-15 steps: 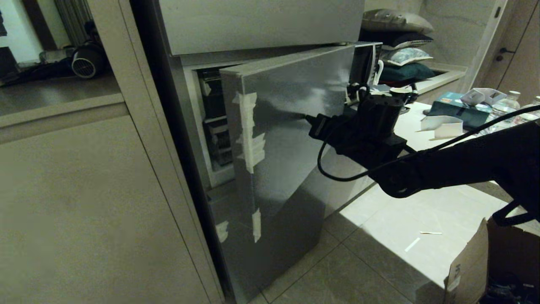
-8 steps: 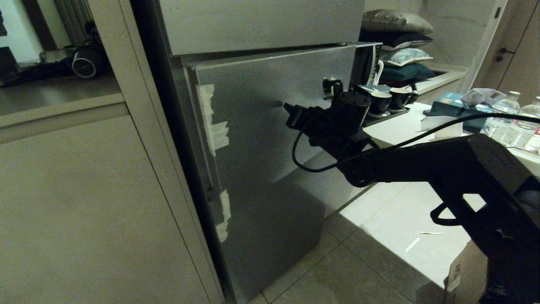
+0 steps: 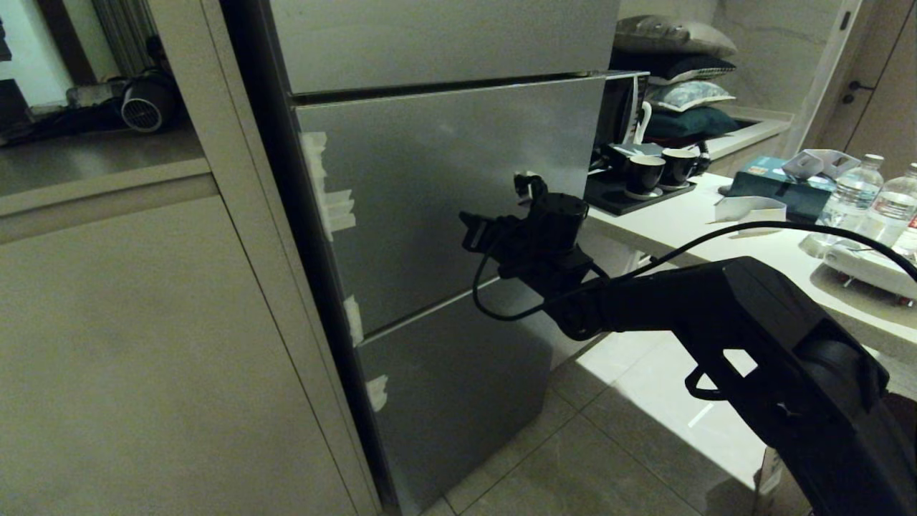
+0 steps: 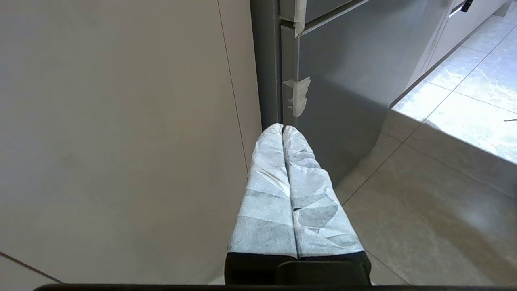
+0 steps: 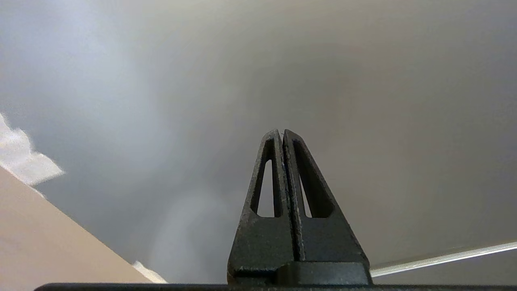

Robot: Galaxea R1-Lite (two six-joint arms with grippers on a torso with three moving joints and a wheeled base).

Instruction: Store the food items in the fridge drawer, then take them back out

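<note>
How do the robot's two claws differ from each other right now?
The left claw has fingers wrapped in pale, crinkled tape; the right claw has bare black fingers with open slots. The left hangs low, beside the foot of the grey metal fridge; the right is raised against the fridge's middle door. Both are shut and hold nothing.

Food items: none visible in any view. Fridge drawer: not visible; hidden behind grey fridge door point(image 3: 444, 193), which sits flush, white tape scraps point(image 3: 326, 193) along its edge.
</note>
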